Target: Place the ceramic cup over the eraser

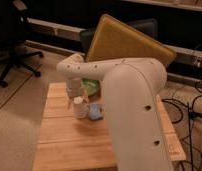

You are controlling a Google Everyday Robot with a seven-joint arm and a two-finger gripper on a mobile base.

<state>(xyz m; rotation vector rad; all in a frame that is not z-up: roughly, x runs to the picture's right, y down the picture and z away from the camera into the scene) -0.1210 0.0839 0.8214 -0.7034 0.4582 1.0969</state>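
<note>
Cup [80, 107] upright mid-table [59, 145], gripper [75, 100] right at its top; gripping or not, I cannot tell.
The blue block [96, 111], likely the eraser, sits just beside the cup. A low carry could knock it away, and a loose hold could tip the cup toward the bowl [92, 86].

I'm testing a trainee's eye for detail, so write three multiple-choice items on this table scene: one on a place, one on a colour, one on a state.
1. Where is the gripper relative to the ceramic cup?
A. Far to its right
B. Close at its picture-left
C. Underneath it

2. What colour is the bowl behind the cup?
A. Red
B. Green
C. Black

3. How is the ceramic cup?
A. Upright on the wooden table
B. On its side
C. In pieces

Key:
1 B, the arm's end hangs right beside the cup.
2 B, its rim shows green.
3 A, it stands tall on the wood.
</note>
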